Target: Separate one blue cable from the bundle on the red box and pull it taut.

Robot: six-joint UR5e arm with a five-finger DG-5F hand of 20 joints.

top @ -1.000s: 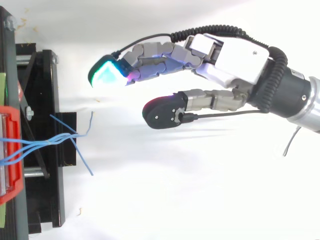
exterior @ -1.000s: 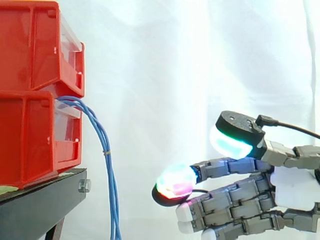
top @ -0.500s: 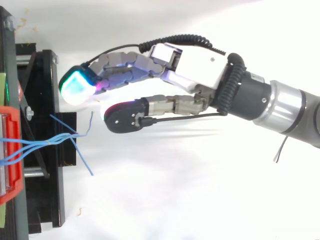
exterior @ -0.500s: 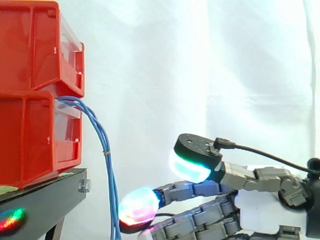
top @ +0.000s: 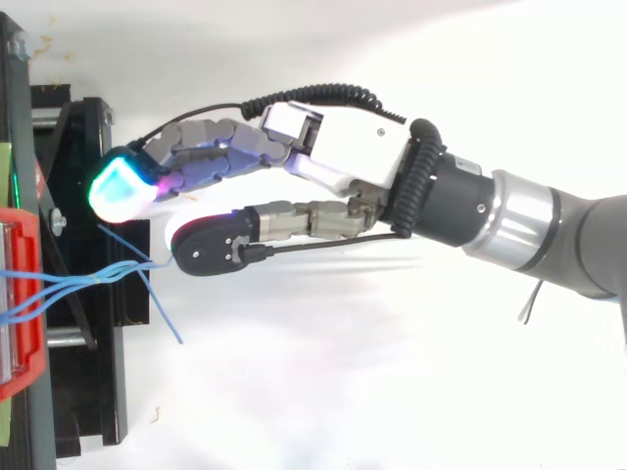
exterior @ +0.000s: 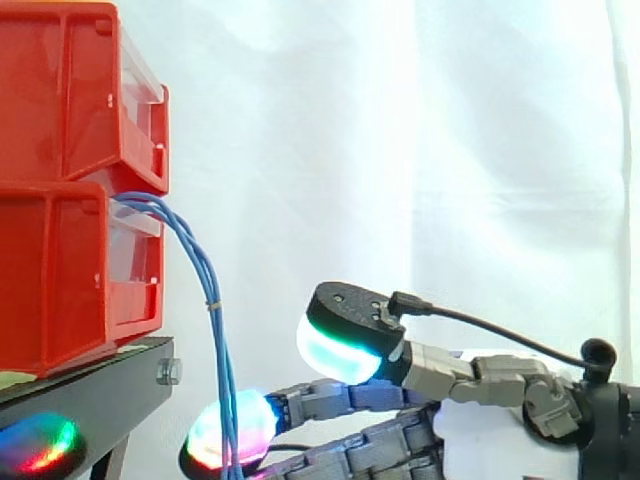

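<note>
The blue cables [exterior: 205, 290] spill from the lower red box [exterior: 60, 270] and hang down past the black stand [exterior: 90, 390]. The hand [top: 338, 152] lies low beside them, fingers stretched out and thumb apart, gripping nothing; one glowing fingertip [exterior: 232, 432] sits right at the strands

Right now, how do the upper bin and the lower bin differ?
Blue cables leave the front of the lower bin and hang down; the upper bin shows none. The upper bin sits on the lower bin, while the lower bin rests on the black stand. Both are red with a clear front.
</note>
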